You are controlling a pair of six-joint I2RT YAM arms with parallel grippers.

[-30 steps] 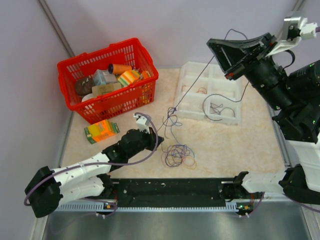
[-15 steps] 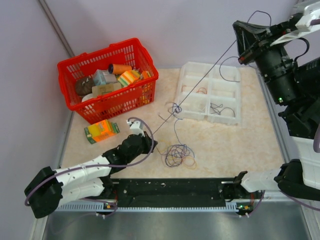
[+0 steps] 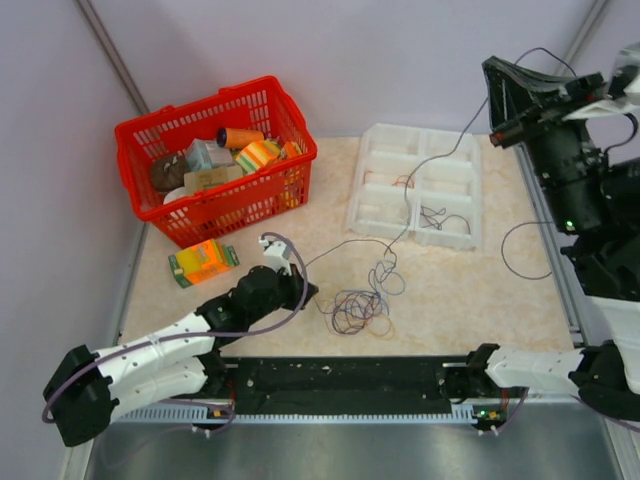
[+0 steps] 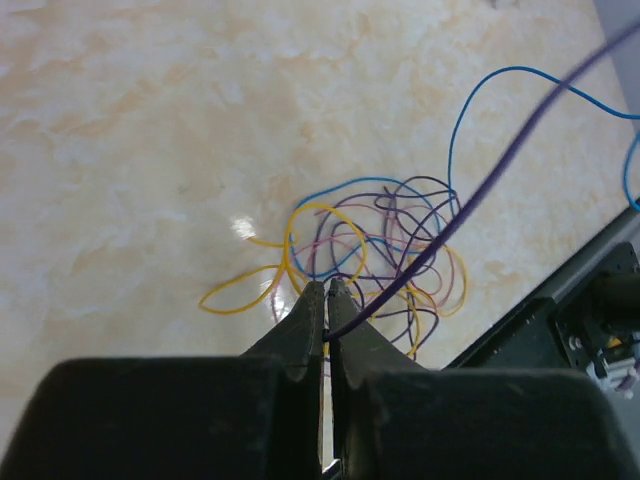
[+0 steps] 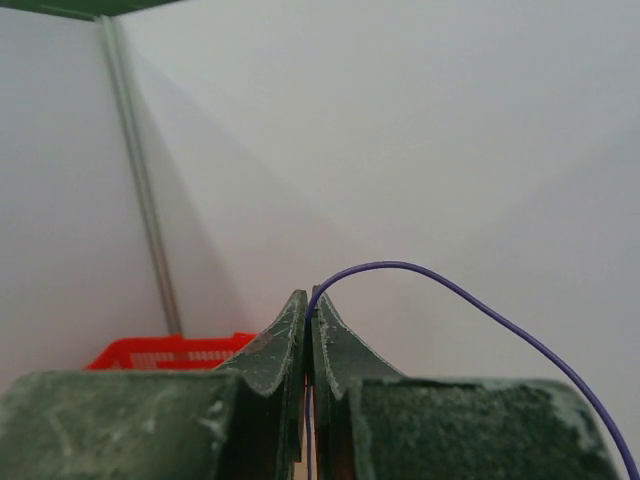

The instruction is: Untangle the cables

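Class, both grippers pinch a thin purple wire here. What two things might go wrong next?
1. The purple wire between the left gripper and right gripper carries a clump of loops; pulling may tighten it.
2. The wire crosses the white tray and might snag its sorted wires.

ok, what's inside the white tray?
In the tray: a dark wire in the near-right compartment and a small orange-red wire near the middle. The purple wire crosses above. Walls may hide low bits.

A: Where can a hand pass?
B: Over bare table (image 3: 480,290), near right. The red basket (image 3: 215,160) blocks far left, the white tray (image 3: 415,185) far middle; a raised purple wire (image 4: 470,205) slants across, tangle (image 3: 355,310) near centre.
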